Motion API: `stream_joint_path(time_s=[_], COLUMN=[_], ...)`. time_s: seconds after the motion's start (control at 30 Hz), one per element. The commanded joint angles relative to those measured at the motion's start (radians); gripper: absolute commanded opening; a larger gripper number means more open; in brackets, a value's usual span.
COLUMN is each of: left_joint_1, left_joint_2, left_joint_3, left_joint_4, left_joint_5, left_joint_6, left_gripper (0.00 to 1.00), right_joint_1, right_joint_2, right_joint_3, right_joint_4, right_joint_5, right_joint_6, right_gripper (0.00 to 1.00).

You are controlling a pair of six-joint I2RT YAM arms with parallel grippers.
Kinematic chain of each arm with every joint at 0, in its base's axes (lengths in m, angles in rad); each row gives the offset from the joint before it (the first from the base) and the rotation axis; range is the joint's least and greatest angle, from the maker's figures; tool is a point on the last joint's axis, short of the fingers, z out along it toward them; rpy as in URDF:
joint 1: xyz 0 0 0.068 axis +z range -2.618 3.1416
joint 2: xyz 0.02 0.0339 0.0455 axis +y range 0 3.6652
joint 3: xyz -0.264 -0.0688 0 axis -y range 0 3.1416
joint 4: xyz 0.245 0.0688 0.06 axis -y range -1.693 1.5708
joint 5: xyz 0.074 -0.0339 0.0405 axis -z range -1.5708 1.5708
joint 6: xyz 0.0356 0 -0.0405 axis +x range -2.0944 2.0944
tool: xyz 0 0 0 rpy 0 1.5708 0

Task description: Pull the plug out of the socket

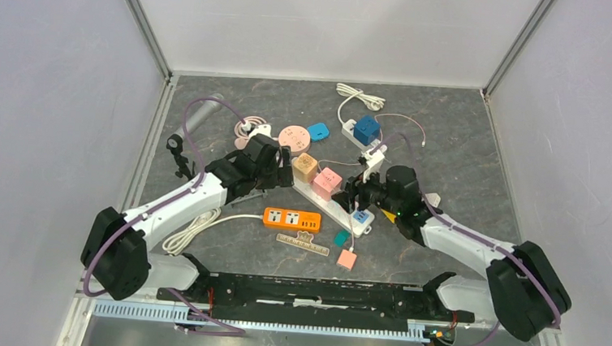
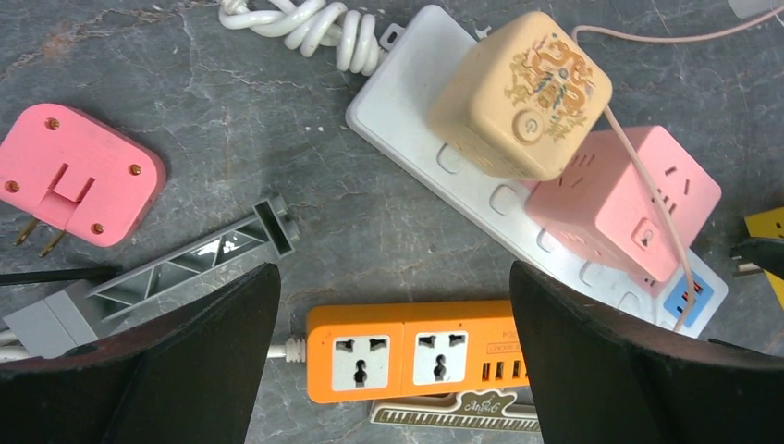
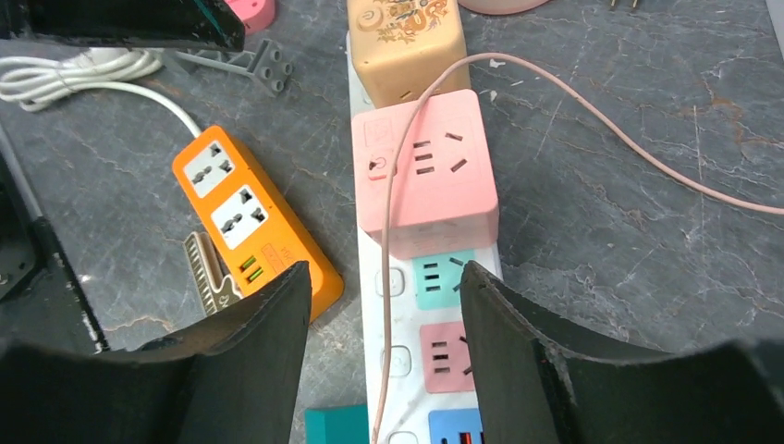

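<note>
Pink cube plug [image 3: 423,166], likely the target, is sitting in the white power strip [image 3: 399,363] about mid-length, right up against the beige cube plug [image 3: 402,42]. It's looking squat and smooth-sided, with sockets on its top face, and it's seated flat.

Right gripper [image 3: 384,273] is hovering just short of it, fingers apart and straddling the strip, clamping nothing. Left gripper [image 2: 396,273] is hanging wide open behind the orange strip [image 2: 407,356], holding nothing.

Risks as I'm reading them:
- **Strip lifting:** nothing is pinning the strip, so a pull may be lifting the whole strip instead of freeing the plug.
- **Cable snag:** the thin pink cable [image 3: 573,111] is draping over the cube and running down between the right fingers, so closing there is risking a snag.
- **Poor grip:** the beige neighbour is crowding one face, leaving only the free sides, and smooth plastic may be slipping.
</note>
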Motion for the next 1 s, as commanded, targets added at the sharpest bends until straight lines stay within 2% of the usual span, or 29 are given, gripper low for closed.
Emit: stream_joint_path(time_s=[0.0, 0.2, 0.33, 0.43, 0.5, 0.57, 0.67, 0.8, 0.97], left_joint_1=[0.02, 0.032, 0.036, 0.038, 0.038, 0.039, 0.042, 0.055, 0.075], left_joint_2=[0.015, 0.037, 0.055, 0.069, 0.081, 0.094, 0.103, 0.106, 0.105], left_joint_3=[0.031, 0.029, 0.039, 0.052, 0.065, 0.082, 0.102, 0.116, 0.126], left_joint_4=[0.041, 0.04, 0.04, 0.039, 0.037, 0.035, 0.033, 0.033, 0.032], left_joint_5=[0.002, 0.03, 0.046, 0.06, 0.07, 0.082, 0.08, 0.071, 0.076], left_joint_6=[-0.037, -0.049, -0.052, -0.052, -0.056, -0.061, -0.062, -0.061, -0.063], left_gripper=[1.0, 1.0, 1.0, 1.0, 1.0, 1.0, 1.0, 1.0, 1.0], right_joint_1=[0.037, 0.045, 0.045, 0.045, 0.044, 0.043, 0.045, 0.044, 0.045], right_joint_2=[0.057, 0.089, 0.118, 0.137, 0.149, 0.149, 0.122, 0.077, 0.073], right_joint_3=[0.091, 0.128, 0.172, 0.207, 0.236, 0.253, 0.26, 0.262, 0.253], right_joint_4=[-0.062, -0.182, -0.267, -0.338, -0.363, -0.362, -0.308, -0.196, -0.035], right_joint_5=[0.109, 0.348, 0.53, 0.692, 0.735, 0.701, 0.566, 0.292, 0.013], right_joint_6=[-0.099, -0.117, -0.116, -0.049, -0.018, -0.022, -0.059, -0.114, -0.097], right_gripper=[0.62, 0.48, 0.48, 0.48, 0.49, 0.51, 0.56, 0.62, 0.63])
